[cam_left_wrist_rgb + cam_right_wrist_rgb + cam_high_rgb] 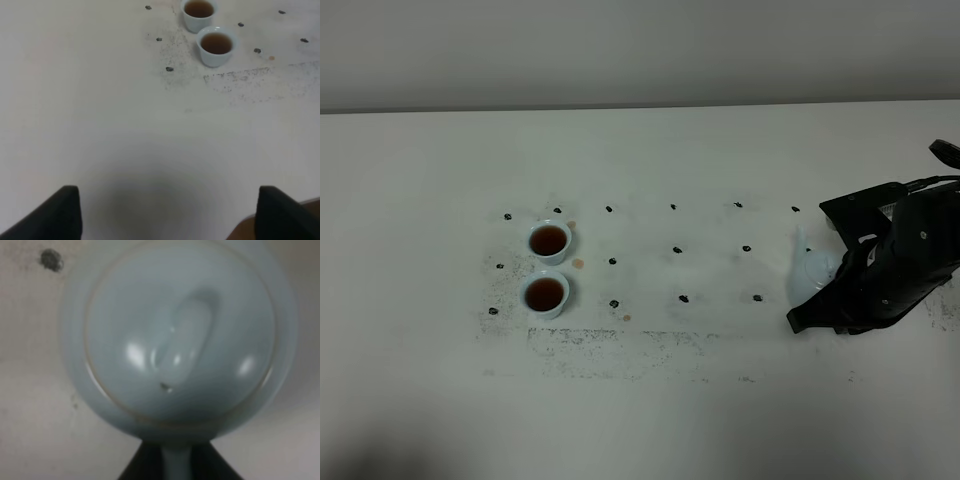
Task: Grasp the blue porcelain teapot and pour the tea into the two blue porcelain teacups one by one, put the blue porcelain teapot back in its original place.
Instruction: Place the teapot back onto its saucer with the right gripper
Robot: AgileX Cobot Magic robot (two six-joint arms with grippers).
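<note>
While the right arm (905, 265) reaches over the right end of the white counter (650, 400), the blue porcelain teapot (813, 272) sits low beneath it, its pale body and spout showing just left of the black arm; in the right wrist view the teapot (180, 337) fills the frame from above, lid and oblong knob plain, and the dark fingers (150, 465) are pinched tight on the handle at the frame's lower edge. The two blue porcelain teacups stand well apart from the teapot, toward the left of the counter, one (550, 241) just behind the other (546, 294), both holding dark brown tea; small dark marks (678, 248) dot the counter between cups and pot. In the left wrist view the left fingers (60, 210) stand wide apart over bare counter, holding nothing, with both cups beyond them.
</note>
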